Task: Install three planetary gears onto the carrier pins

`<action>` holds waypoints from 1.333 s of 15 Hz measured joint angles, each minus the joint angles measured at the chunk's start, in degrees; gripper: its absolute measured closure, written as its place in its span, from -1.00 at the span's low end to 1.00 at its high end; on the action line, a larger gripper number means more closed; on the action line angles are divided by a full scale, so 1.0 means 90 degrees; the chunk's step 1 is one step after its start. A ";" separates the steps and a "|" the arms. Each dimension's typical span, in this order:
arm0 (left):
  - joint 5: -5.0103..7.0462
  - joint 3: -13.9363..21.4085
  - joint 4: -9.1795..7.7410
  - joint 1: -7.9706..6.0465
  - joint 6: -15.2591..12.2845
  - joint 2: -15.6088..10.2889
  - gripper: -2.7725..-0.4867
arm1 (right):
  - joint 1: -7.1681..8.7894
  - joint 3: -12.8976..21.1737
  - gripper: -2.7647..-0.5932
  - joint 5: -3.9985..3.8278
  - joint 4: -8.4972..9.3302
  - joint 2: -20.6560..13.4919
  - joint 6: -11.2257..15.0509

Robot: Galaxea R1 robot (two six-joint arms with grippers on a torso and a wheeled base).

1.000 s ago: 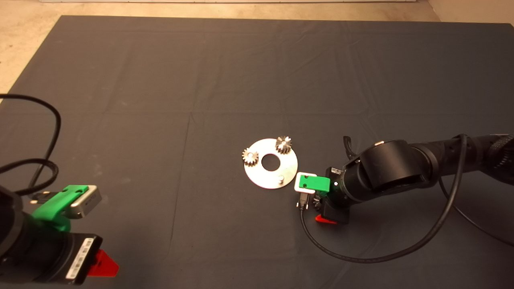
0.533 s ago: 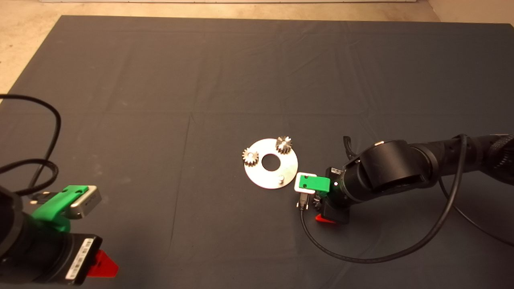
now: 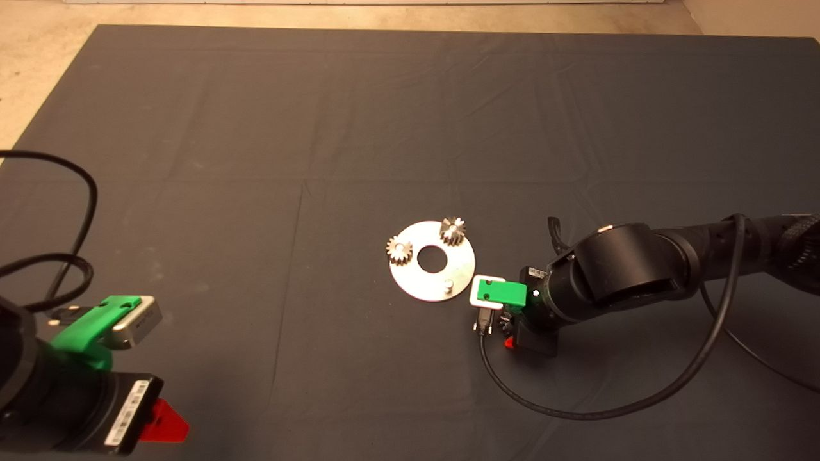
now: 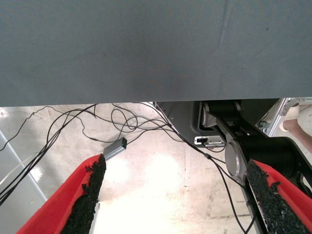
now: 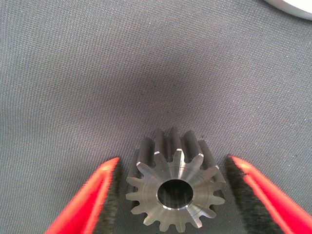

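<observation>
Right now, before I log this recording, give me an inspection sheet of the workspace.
Surface: dark mat, creased, lying flat.
Job's things: round plate with three pins; two gears seated on pins; the pin nearest the right arm bare. Third gear lies flat on the mat, off the plate.
Clutter: nothing seen on the mat.
Grippers: right tool low at the mat beside the plate, open, fingers either side of the third gear, small gaps showing. Left tool parked at the mat's near left edge, open, empty.
Cables: black cable loops on the mat under the right arm; another by the left arm.
Surroundings: pale floor with loose wires.
</observation>
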 joint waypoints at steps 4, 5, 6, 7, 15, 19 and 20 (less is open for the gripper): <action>0.0000 0.0000 0.0000 0.0000 0.0000 0.0000 -0.36 | 0.0000 0.0000 0.30 0.0000 0.0000 0.0000 0.0000; 0.0000 0.0000 0.0000 0.0000 0.0000 0.0000 -0.36 | 0.0001 0.0000 0.33 0.0000 0.0000 0.0000 0.0000; 0.0000 0.0000 0.0000 0.0000 0.0000 0.0000 -0.36 | 0.0001 0.0000 0.40 0.0003 0.0000 0.0000 0.0000; 0.0000 0.0000 0.0000 0.0000 0.0000 0.0000 -0.36 | 0.0000 0.0000 0.42 0.0003 0.0000 0.0000 0.0000; 0.0000 0.0000 -0.0005 0.0000 0.0003 0.0000 -0.36 | 0.0000 0.0015 0.48 -0.0004 0.0000 0.0001 0.0013; 0.0000 0.0000 -0.0018 0.0000 0.0003 -0.0001 -0.36 | 0.0000 0.0050 0.53 -0.0005 -0.0003 0.0004 0.0034; 0.0000 0.0000 -0.0022 0.0000 0.0003 0.0000 -0.36 | 0.0000 0.0081 0.53 -0.0005 -0.0003 0.0004 0.0036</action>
